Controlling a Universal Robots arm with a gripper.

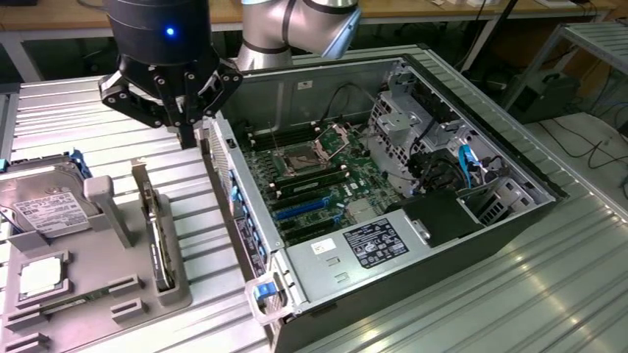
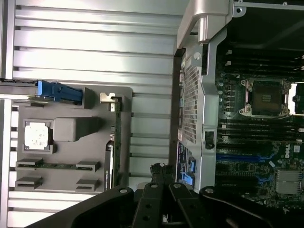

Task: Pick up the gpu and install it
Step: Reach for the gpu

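One end effector closed, empty, by case edge | gpu on edge in tray on table | exterior view: gpu at 6 o'clock of end effector, apart

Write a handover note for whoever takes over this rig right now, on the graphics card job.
The gripper is shut and holds nothing. It hangs by the rim of the open computer case, on the side facing the gray holder.
The graphics card stands on edge in its slot in the holder, apart from the gripper.
Done: nothing that shows; the card is not picked up.
Left: the pickup and the install. The blue slots on the board inside the case look free.
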